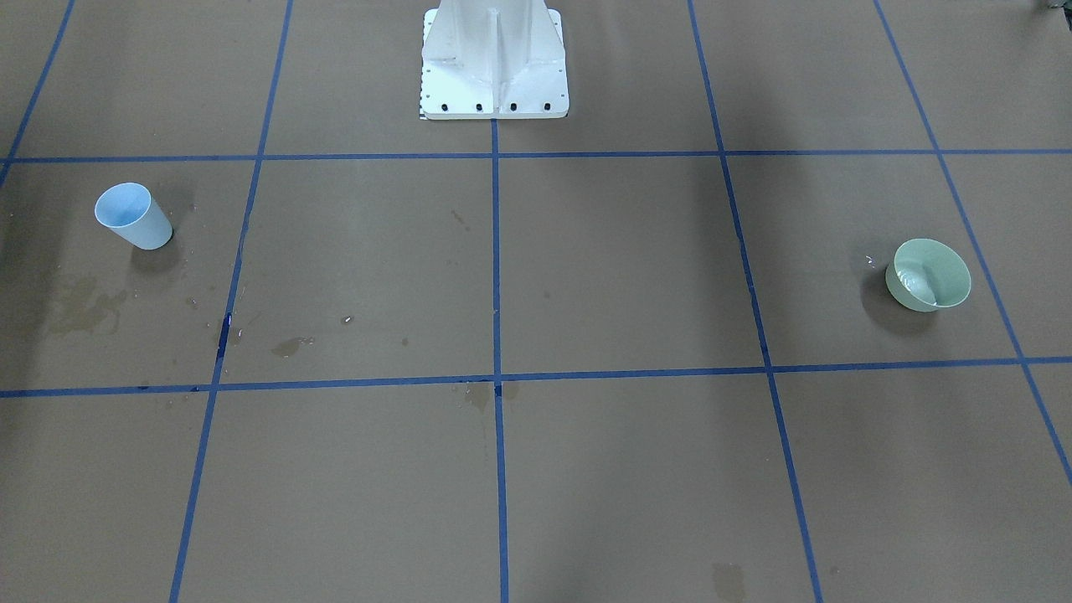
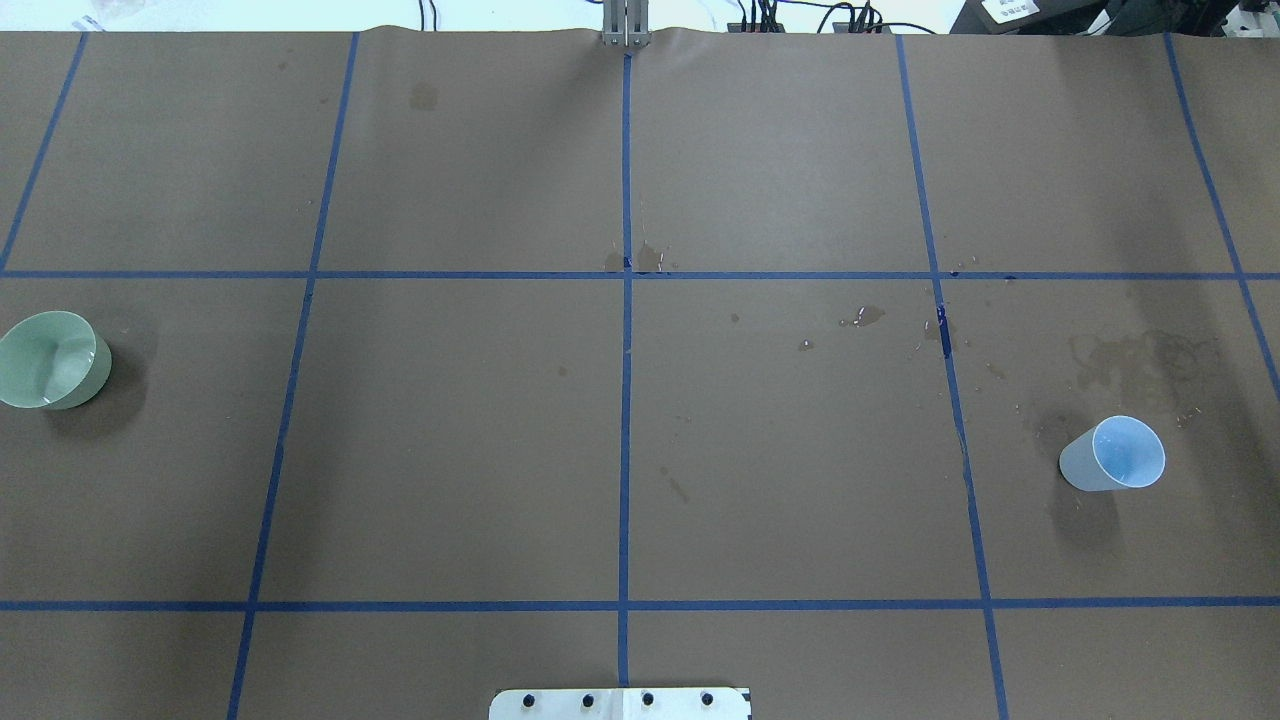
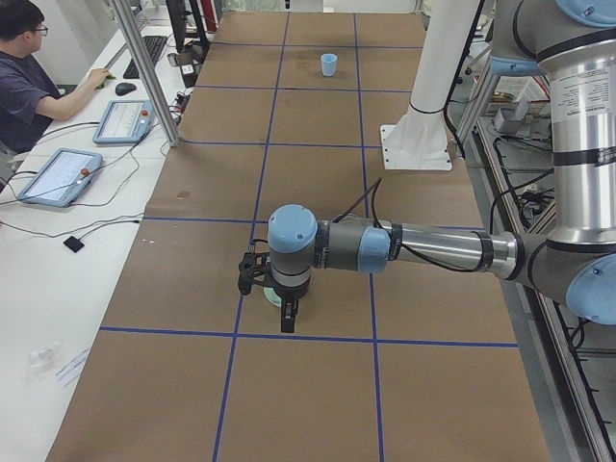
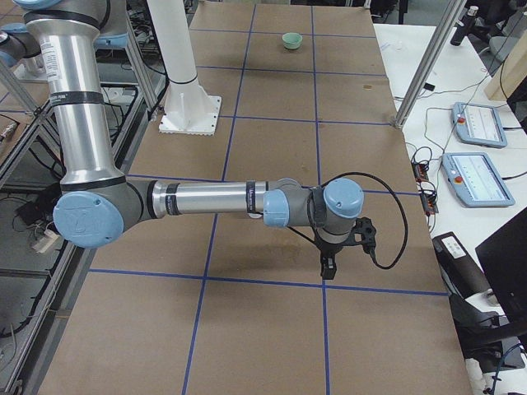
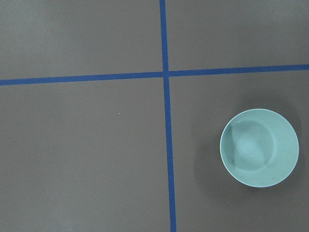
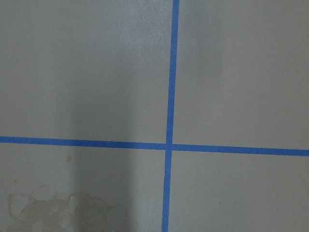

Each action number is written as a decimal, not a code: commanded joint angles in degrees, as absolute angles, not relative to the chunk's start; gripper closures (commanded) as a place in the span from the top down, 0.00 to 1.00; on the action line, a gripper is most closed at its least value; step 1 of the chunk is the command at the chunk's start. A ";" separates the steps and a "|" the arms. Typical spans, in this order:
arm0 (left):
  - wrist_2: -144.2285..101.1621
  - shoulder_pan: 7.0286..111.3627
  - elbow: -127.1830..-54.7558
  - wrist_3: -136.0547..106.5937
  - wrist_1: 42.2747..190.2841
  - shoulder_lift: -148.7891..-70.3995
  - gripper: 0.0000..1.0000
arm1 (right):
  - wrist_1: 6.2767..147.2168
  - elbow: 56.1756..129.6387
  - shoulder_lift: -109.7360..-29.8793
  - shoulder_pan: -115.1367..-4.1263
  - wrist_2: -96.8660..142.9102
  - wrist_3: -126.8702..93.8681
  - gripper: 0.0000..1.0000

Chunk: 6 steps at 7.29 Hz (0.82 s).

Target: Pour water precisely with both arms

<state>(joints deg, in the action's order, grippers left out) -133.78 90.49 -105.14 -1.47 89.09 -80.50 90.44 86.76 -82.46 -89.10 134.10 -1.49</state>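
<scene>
A pale green bowl (image 1: 928, 275) stands on the brown paper on my left side, and also shows in the overhead view (image 2: 50, 358) and the left wrist view (image 5: 259, 147). A little water (image 1: 919, 286) glints in it. A light blue cup (image 1: 134, 216) stands upright on my right side (image 2: 1115, 453); I cannot tell what it holds. My left gripper (image 3: 288, 322) hangs fingers down high over the bowl's area. My right gripper (image 4: 328, 270) hangs fingers down over the cup's side. Both show only in the side views, so I cannot tell whether they are open or shut.
The white pedestal (image 1: 494, 63) stands at the robot's edge of the table. Blue tape lines (image 2: 625, 400) grid the paper. Water stains and droplets (image 2: 1135, 360) lie near the cup. An operator (image 3: 29, 82) sits at a side desk with tablets.
</scene>
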 commanded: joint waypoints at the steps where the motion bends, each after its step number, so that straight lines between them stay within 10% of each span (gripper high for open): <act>1: -133.77 90.44 -103.89 -2.02 89.12 -81.38 1.00 | 90.53 87.10 -82.62 -89.21 134.21 -1.49 1.00; 6: -133.77 90.44 -103.27 -2.29 89.12 -82.97 1.00 | 90.44 87.01 -83.23 -89.21 134.21 -1.49 1.00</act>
